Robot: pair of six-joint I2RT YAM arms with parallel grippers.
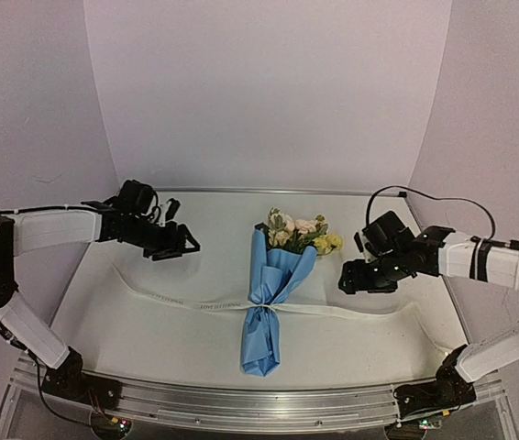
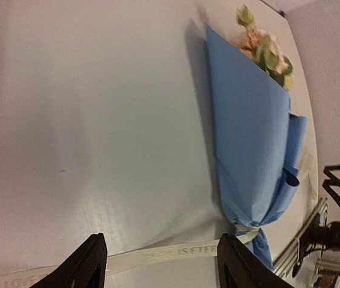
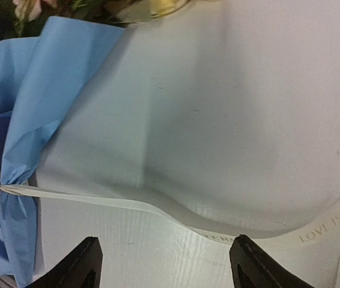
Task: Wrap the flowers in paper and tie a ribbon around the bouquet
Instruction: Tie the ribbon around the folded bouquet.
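Lab booth, white walls [image 1: 269, 92], alu rail [image 1: 259, 401]

The pale counter [image 1: 214, 215] fills the middle of the top view, with a metal rail [image 1: 259, 403] along its lower edge. At the centre lies the paper [image 1: 273, 275] — blue, wrapped into a cone, its narrow end toward the bottom of the frame. The flowers [image 1: 298, 229] poke out of its upper end, low over the surface. The ribbon [image 1: 186, 301] lies flat across the counter from left to right — cinched round the cone's waist, its printed ends trailing to both sides.
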